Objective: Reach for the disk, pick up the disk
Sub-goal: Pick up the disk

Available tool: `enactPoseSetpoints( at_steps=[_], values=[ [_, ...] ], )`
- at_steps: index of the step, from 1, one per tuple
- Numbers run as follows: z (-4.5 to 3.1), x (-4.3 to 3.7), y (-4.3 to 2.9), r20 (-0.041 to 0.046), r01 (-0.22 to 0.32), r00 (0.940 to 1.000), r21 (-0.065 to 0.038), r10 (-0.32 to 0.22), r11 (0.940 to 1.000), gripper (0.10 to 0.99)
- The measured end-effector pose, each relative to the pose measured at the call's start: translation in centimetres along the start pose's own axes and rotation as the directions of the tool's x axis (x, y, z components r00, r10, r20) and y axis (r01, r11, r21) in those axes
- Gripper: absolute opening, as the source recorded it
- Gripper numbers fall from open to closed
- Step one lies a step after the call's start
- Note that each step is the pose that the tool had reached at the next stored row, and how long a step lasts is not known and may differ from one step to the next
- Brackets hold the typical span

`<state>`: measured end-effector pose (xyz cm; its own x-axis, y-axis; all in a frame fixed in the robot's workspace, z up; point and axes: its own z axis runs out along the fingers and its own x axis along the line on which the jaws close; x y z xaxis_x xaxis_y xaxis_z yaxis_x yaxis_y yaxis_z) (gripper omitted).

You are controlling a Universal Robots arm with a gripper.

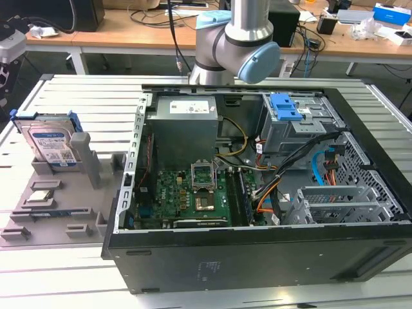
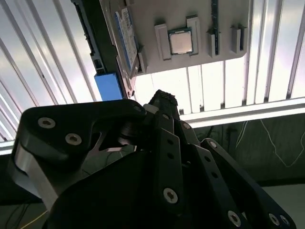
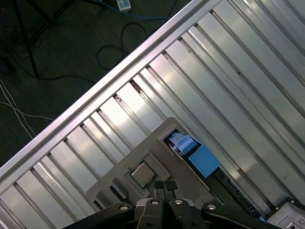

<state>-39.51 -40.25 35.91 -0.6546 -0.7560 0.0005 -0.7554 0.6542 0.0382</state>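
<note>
Disk (image 1: 51, 147) stands on edge in the grey holder (image 1: 71, 199) at the exterior view's left; gripper (image 3: 165, 185), pressed together, hangs clear of it

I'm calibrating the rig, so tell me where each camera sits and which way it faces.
Exterior view: off-board, raised, looking down at the computer case and disk; the arm shows.
First wrist view: on the arm, looking past the tool at the grey holder.
Second wrist view: same, tool's body up close.
Both share disk and chip.
</note>
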Motion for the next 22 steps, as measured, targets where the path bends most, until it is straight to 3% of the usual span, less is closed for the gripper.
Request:
enactPoseSetpoints(
  at_steps=[4, 11, 17, 22],
  values=[
    [0.0, 0.0, 0.0, -0.0027, 0.071, 0.9974, 0.0, -0.071, 0.9974, 0.106],
    [0.0, 0.0, 0.0, -0.0055, 0.142, 0.9899, 0.0, -0.142, 0.9899, 0.106],
    [0.0, 0.0, 0.0, -0.0082, 0.216, 0.9764, -0.001, -0.216, 0.9764, 0.106],
    [0.0, 0.0, 0.0, -0.0108, 0.282, 0.9593, -0.001, -0.282, 0.9594, 0.106]
  ],
)
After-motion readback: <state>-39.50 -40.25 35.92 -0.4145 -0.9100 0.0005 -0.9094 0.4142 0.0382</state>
